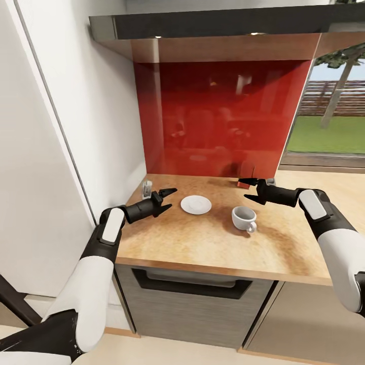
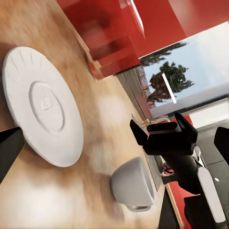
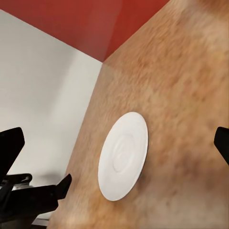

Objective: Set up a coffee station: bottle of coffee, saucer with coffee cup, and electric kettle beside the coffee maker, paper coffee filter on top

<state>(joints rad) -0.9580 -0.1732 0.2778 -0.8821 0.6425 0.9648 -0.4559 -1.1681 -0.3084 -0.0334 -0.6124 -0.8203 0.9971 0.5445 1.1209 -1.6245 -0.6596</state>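
The left black two-fingered gripper [image 1: 169, 198] hovers low over the left part of the light wood-grain tabletop [image 1: 213, 243], its fingers spread apart and holding nothing. Just right of its tips lies the small round flat white saucer [image 1: 196, 204], bare, flat on the wood; in the left wrist view the saucer [image 2: 42, 105] sits close ahead of the fingers. Behind this gripper, near the white wall at the far left corner, stands a small greyish object [image 1: 146, 188] too small to make out.

The right black gripper [image 1: 253, 189] hangs over the far right part of the tabletop, jaws parted and empty, pointing left toward the saucer [image 3: 123, 156]. Near it and a little closer to the front edge stands the small white coffee cup with one handle [image 1: 244, 218], upright on the wood, well apart from the saucer and to its right; the left wrist view shows the cup [image 2: 133, 185] beyond the saucer.

A glossy red splashback [image 1: 218, 116] rises behind the tabletop, with a window [image 1: 332, 106] showing grass and a tree at far right. Grey cabinet fronts [image 1: 187, 309] sit below.
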